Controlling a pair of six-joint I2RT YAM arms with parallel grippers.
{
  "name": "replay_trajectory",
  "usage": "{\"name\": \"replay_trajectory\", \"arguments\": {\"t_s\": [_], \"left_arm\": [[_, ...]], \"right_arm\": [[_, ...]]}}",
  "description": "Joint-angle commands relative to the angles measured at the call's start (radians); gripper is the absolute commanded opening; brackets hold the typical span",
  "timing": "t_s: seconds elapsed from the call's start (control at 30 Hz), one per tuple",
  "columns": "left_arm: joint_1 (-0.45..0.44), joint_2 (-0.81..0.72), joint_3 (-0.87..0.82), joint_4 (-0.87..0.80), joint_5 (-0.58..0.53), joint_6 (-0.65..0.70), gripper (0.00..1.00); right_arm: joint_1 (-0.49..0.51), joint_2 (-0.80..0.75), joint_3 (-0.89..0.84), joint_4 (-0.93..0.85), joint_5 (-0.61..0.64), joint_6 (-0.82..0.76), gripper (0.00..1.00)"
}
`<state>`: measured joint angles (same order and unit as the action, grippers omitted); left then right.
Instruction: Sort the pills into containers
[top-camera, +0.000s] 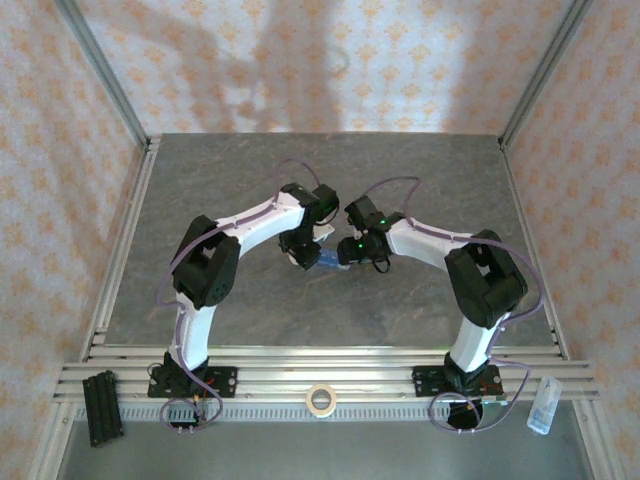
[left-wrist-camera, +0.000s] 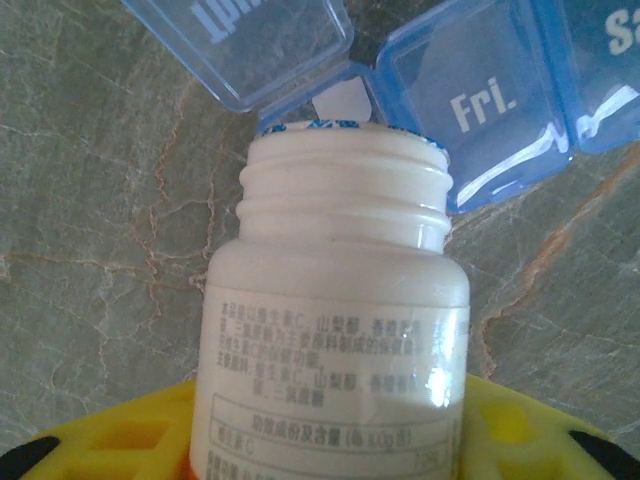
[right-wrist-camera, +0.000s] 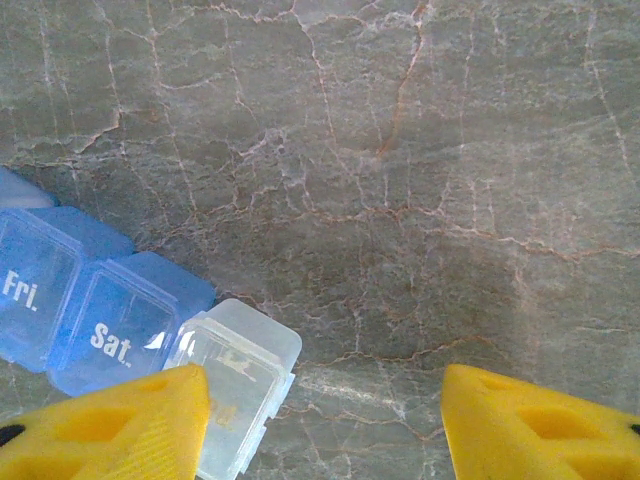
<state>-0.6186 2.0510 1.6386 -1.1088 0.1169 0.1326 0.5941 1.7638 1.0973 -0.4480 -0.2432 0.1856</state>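
Observation:
My left gripper (left-wrist-camera: 330, 440) is shut on a white bottle (left-wrist-camera: 340, 300) with printed text, and its yellow fingers (left-wrist-camera: 120, 440) flank the bottle's body. The bottle's uncapped threaded mouth points at the containers (left-wrist-camera: 480, 110), a blue strip marked "Fri." whose neighbouring compartment has its lid (left-wrist-camera: 240, 40) raised. In the right wrist view the containers (right-wrist-camera: 95, 310) lie at the lower left, with "Fri.", "Sat." and a pale clear end (right-wrist-camera: 240, 370). My right gripper (right-wrist-camera: 325, 420) is open; its left finger (right-wrist-camera: 110, 425) overlaps the clear end. Both grippers meet mid-table over the containers (top-camera: 326, 259). The pills are hidden.
The tabletop (top-camera: 320, 180) is grey marble, fenced by aluminium rails and patterned walls. On the front ledge sit a tape roll (top-camera: 320, 399), a black block (top-camera: 103, 405) at the left and a small clear bottle (top-camera: 541, 405) at the right.

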Motion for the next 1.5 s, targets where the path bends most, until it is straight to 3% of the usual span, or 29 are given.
{"name": "replay_trajectory", "arguments": {"t_s": [0.0, 1.47], "left_arm": [[-0.004, 0.005, 0.048, -0.061, -0.033, 0.015, 0.00], [-0.023, 0.076, 0.135, -0.164, -0.095, 0.035, 0.00]], "right_arm": [[0.002, 0.021, 0.012, -0.011, 0.019, -0.006, 0.62], [0.001, 0.018, 0.009, -0.011, 0.022, -0.008, 0.62]]}}
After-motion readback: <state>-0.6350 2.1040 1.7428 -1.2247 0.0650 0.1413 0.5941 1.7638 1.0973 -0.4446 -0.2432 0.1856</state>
